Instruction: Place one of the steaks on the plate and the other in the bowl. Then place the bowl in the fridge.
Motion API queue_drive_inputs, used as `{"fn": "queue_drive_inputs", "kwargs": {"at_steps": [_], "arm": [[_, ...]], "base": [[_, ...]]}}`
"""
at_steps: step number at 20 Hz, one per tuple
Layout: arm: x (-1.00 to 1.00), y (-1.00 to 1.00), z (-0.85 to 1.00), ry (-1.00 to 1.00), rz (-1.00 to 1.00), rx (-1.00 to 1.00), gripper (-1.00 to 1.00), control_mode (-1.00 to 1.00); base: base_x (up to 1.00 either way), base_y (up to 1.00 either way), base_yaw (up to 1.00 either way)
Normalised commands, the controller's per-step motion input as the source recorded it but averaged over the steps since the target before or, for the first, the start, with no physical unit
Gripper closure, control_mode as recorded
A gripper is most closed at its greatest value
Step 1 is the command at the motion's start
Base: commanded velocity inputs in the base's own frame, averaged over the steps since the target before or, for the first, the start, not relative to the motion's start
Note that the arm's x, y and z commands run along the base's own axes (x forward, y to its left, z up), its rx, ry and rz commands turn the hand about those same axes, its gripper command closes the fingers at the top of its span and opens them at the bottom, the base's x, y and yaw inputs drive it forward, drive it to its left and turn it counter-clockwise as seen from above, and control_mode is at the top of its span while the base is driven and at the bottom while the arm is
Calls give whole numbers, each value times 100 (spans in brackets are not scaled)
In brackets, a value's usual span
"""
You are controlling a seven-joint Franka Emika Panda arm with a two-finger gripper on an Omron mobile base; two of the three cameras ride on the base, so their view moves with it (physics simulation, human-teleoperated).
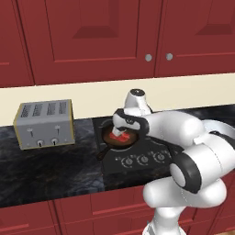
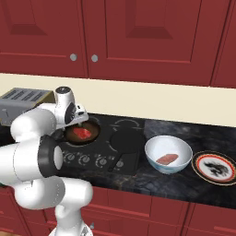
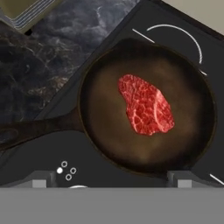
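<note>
One red steak (image 3: 146, 105) lies in a dark frying pan (image 3: 100, 131) on the stove's left burner. My gripper (image 3: 111, 179) hangs open just above it, its fingertips (image 3: 38, 180) wide apart and touching nothing. From the left the gripper (image 1: 120, 132) is over that pan (image 1: 108, 138). From the right it (image 2: 79, 123) hovers over the steak (image 2: 83, 133). A pinker steak (image 2: 167, 159) lies inside the white bowl (image 2: 168, 146) on the counter right of the stove. The dark-patterned plate (image 2: 216, 167) sits bare beside the bowl. The fridge is out of view.
A black stove (image 1: 137, 158) with front knobs sits in the dark marble counter. A silver toaster (image 1: 43, 124) stands at the left. The pan's handle (image 3: 30, 129) points to the left. Red cabinets (image 2: 138, 37) hang above the cream backsplash.
</note>
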Motion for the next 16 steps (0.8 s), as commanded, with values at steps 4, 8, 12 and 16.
{"fn": "queue_drive_inputs", "kwargs": {"at_steps": [4,8,12,16], "arm": [[10,6,-23,-1,0,-4,-100,-100],[8,9,-22,-1,1,-4,-100,-100],[12,2,-7,0,3,0,-100,-100],[24,0,0,0,13,0,-100,-100]], "base": [[0,0,0],[0,0,0],[0,0,0],[0,0,0]]}}
